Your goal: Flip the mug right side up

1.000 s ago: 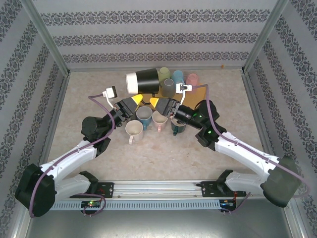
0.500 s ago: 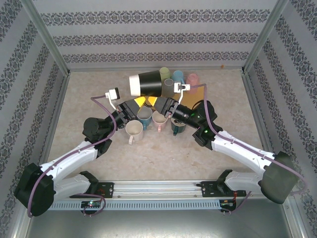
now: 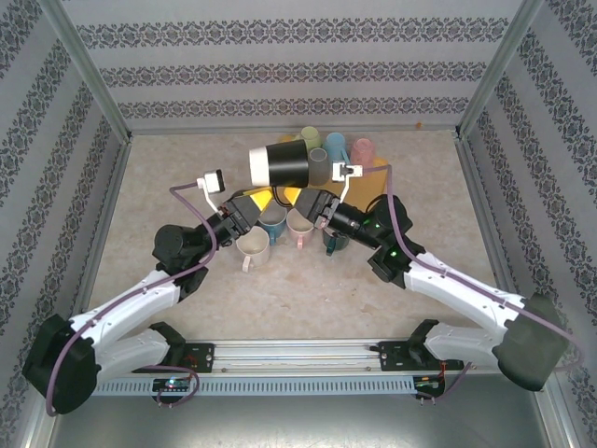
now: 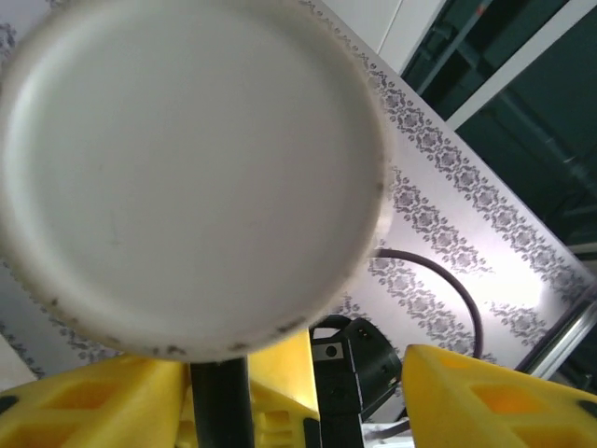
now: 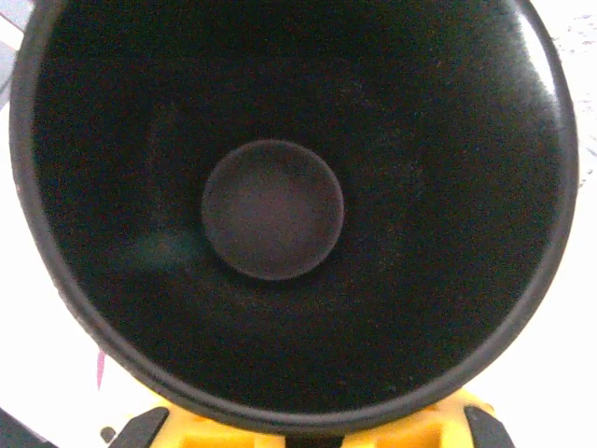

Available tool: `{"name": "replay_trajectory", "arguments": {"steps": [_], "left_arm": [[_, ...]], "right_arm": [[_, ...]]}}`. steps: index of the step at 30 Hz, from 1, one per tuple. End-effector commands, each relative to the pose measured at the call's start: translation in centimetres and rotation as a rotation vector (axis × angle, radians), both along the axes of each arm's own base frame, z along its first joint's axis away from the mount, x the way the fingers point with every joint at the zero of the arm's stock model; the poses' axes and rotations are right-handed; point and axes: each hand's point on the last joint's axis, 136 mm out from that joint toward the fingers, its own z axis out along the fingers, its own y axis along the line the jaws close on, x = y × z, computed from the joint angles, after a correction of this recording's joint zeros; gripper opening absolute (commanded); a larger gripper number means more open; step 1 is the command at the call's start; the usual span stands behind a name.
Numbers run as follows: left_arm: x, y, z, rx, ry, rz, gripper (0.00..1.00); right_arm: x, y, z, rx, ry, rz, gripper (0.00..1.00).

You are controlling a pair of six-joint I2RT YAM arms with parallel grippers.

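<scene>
The right tool point(image 3: 300, 196) pinches the mug point(image 3: 280, 163) from below. The left tool point(image 3: 258, 200) sits just beside it with its yellow fingers point(image 4: 149, 397) spread wide.

The left wrist camera sees the mug's flat white bottom. A black strip that looks like the handle points down between those fingers. The right wrist camera looks straight into the mug's dark mouth.

From above, the mug is black outside. It lies on its side in the air with the white bottom to the left. It is over a bunch of other mugs point(image 3: 253, 245) on the desk point(image 3: 438, 205).

Both arms reach forward and lean in, and they meet under the mug like a tent.
</scene>
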Motion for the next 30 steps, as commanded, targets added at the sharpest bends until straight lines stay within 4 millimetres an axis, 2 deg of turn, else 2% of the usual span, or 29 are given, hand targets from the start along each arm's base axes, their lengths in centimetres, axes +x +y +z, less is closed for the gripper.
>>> {"name": "replay_trajectory", "arguments": {"steps": [1,4,6,9,12,16,18,21,25,30], "left_arm": [[-0.3,1.0,-0.3,0.079,-0.028,0.104,0.67],[0.3,2.5,-1.9,0.216,0.035,0.237,0.70],[0.7,4.5,-3.1,0.324,0.087,0.360,0.72],[1.1,7.6,-4.9,0.523,0.174,0.528,0.74],[1.2,9.6,-5.6,0.707,0.215,0.619,0.74],[1.3,10.4,-5.0,0.828,0.186,0.655,0.73],[1.4,10.5,-4.7,0.888,0.164,0.663,0.73],[1.8,10.6,-5.0,0.975,0.135,0.671,0.75],[2.5,10.6,-6.3,1.062,0.076,0.686,0.76],[2.6,10.8,-7.7,1.101,0.017,0.714,0.76]], "right_arm": [[-1.1,-3.3,3.3,0.010,-0.140,-0.132,0.00],[-1.0,-5.4,2.1,-0.140,-0.140,-0.247,0.00],[-1.1,-7.2,0.9,-0.262,-0.133,-0.326,0.00],[-1.2,-9.6,-1.2,-0.411,-0.115,-0.416,0.00],[-1.2,-12.5,-3.9,-0.607,-0.061,-0.503,0.00],[-1.4,-16.3,-6.7,-0.884,0.003,-0.592,0.00],[-1.4,-18.7,-7.4,-1.011,0.046,-0.664,0.00],[-1.5,-21.0,-8.6,-1.138,0.081,-0.735,0.00],[-0.9,-21.9,-10.6,-1.286,0.099,-0.759,0.00],[0.8,-21.4,-15.8,-1.410,0.200,-0.691,0.00]]}}
